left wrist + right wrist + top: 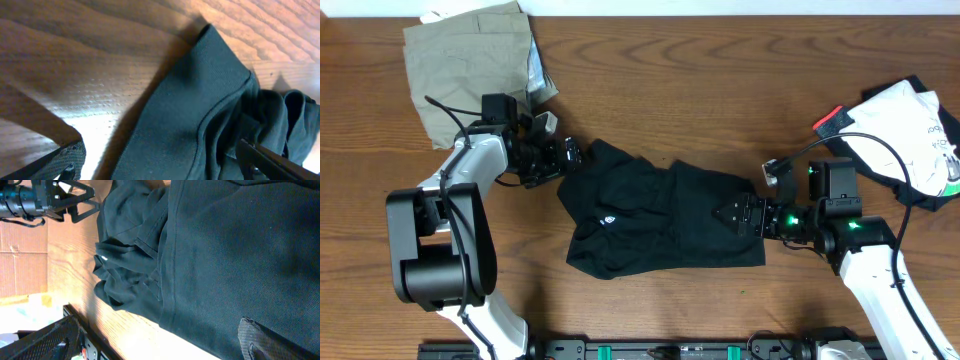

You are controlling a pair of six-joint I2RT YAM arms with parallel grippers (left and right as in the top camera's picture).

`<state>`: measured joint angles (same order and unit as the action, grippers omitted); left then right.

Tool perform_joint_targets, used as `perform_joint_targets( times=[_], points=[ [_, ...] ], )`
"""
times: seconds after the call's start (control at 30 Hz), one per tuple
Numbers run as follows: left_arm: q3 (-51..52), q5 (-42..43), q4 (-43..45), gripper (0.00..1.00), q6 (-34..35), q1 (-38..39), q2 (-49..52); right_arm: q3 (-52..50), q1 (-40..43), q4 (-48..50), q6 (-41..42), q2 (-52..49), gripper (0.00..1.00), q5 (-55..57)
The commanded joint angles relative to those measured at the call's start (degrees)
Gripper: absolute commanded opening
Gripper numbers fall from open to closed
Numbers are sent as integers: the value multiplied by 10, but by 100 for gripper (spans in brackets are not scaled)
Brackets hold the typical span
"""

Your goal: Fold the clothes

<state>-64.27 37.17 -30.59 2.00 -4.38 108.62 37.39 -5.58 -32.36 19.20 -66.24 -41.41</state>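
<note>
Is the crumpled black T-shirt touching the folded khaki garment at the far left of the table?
Apart. The overhead view shows a strip of bare wooden table between the crumpled black T-shirt and the folded khaki garment.

black t-shirt (660,220) — khaki piece (470,55)

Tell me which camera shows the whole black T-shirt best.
Overhead: the black T-shirt lies bunched on the table, its full outline visible. The left wrist view shows only one hemmed edge; the right wrist view shows fabric and folds, only part of the outline.
</note>
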Motion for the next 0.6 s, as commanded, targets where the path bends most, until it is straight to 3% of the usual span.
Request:
perform_joint_targets(
  times=[0.0,0.5,0.57],
  points=[
    [3,-3,-23,98,-5,3,35,2,-9,-2,-11,-1,99,6],
    [3,-3,-150,99,-9,42,71,2,-9,-10,-11,-1,99,7],
    [3,-3,-168,93,-9,42,71,1,-9,-14,-17,-1,99,7]
  ],
)
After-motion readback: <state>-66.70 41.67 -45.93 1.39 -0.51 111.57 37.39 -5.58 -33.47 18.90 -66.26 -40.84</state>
